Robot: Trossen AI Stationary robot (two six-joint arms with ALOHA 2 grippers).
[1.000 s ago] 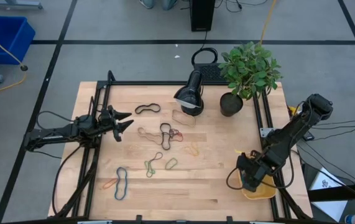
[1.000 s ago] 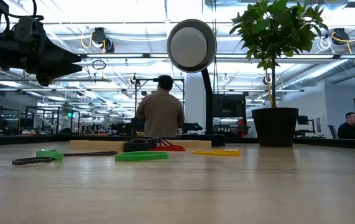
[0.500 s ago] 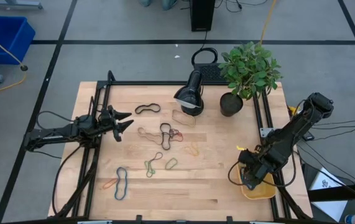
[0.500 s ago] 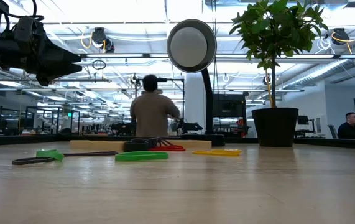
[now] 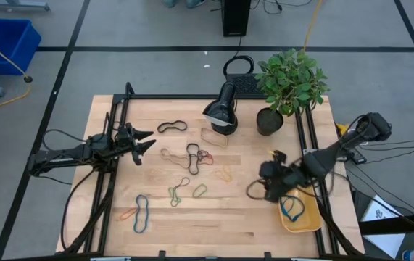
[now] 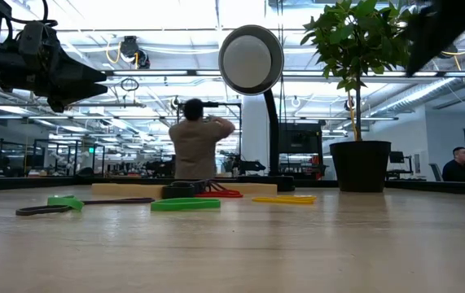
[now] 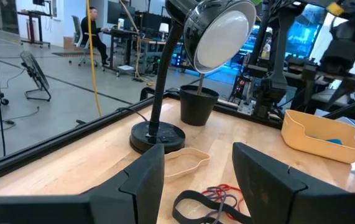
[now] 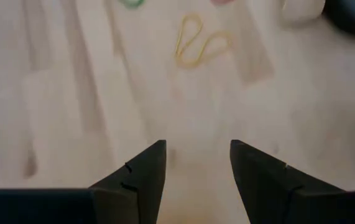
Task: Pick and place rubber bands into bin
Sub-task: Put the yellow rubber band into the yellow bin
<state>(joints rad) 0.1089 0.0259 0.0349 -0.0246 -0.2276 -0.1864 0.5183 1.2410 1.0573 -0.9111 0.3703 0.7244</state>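
Note:
Several rubber bands lie flat on the wooden table: a black one, a tan one, a black and red tangle, a yellow one, green ones and a blue one. The yellow bin stands at the near right corner with a blue band in it. My right gripper hangs open and holds nothing, left of the bin and above bare wood; its wrist view shows the yellow band ahead. My left gripper waits open at the table's left side.
A black desk lamp and a potted plant stand at the far edge. Black frame rails run along both sides. People are in the room behind. Bare wood lies between the bands and the bin.
My right gripper has risen from over the bin and swung toward the table's left and far side, turning as it went. It stays open. The blue band in the bin, covered by the gripper before, now shows.

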